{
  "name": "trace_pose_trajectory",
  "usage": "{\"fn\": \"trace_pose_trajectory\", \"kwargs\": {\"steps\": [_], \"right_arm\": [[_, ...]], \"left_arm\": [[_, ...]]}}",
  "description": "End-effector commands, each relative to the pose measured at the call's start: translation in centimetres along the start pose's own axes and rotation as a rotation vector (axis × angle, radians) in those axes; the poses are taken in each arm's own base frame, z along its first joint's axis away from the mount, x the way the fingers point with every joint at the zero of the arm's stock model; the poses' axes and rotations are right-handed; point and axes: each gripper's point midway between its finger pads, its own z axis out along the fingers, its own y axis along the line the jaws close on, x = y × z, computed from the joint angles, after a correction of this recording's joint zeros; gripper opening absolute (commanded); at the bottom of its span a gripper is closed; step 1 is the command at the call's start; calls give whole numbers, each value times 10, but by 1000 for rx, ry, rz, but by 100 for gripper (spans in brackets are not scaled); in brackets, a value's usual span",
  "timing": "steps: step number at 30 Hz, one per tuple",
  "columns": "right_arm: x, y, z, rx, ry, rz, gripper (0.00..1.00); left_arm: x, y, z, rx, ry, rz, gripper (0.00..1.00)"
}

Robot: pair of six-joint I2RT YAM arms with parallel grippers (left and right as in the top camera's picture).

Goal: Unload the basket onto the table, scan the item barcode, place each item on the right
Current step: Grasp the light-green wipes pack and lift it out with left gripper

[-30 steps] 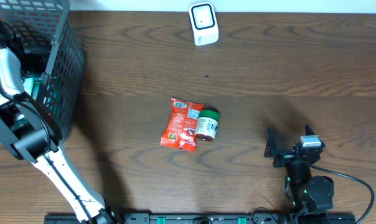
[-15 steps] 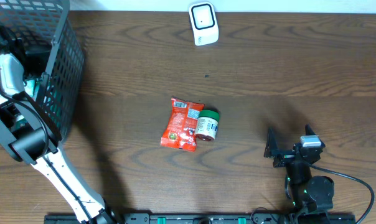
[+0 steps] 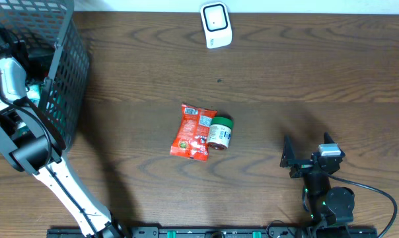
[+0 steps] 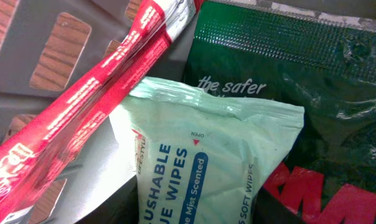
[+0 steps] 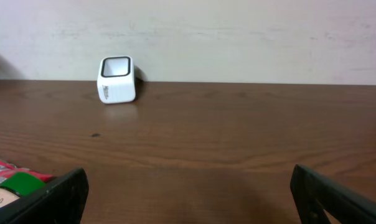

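Note:
My left gripper (image 4: 197,211) is down inside the black mesh basket (image 3: 67,73). Its dark fingers press both sides of a pale green pack of flushable wipes (image 4: 206,155). From overhead only a teal patch (image 3: 33,89) shows behind the mesh beside the white left arm (image 3: 8,79). The white barcode scanner (image 3: 216,25) stands at the table's far edge, and the right wrist view shows this scanner (image 5: 117,79) too. My right gripper (image 3: 307,149) rests open and empty near the front right.
In the basket a red packet (image 4: 82,106) and a dark green bag (image 4: 300,68) lie against the wipes. A red snack pouch (image 3: 193,131) and a green-lidded jar (image 3: 220,132) lie mid-table, side by side.
The left arm has shifted slightly inside the basket. The items on the table and the right arm have not moved.

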Motion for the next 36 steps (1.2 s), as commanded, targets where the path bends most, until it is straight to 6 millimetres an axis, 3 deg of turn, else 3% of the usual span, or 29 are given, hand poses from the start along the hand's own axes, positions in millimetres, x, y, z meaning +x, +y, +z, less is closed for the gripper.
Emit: {"fn": "trace_pose_trajectory", "kwargs": {"steps": [1,14,20,23,24,27,30,31,33,36], "right_arm": [[0,-1,0,6,-1,-8,99],[0,-1,0,6,-1,-8,99],[0,-1,0,6,-1,-8,99],[0,-1,0,6,-1,-8,99],[0,-1,0,6,-1,-8,99],[0,-1,0,6,-1,-8,99],[0,-1,0,6,-1,-8,99],[0,-1,0,6,-1,-8,99],[0,-1,0,6,-1,-8,99],[0,-1,0,6,-1,-8,99]], "left_arm": [[8,8,-11,-17,18,-24,40],[-45,37,-151,-46,-231,-227,37],[-54,51,-244,-33,-377,-394,37],[-46,50,-292,8,-428,-464,37],[-40,39,-317,78,-444,-464,37],[-27,5,-359,266,-456,-423,37],[-6,-30,-390,435,-424,-369,37],[12,-58,-404,542,-367,-330,37],[30,-85,-409,619,-296,-255,37],[57,-122,-402,659,-181,-138,38]]}}
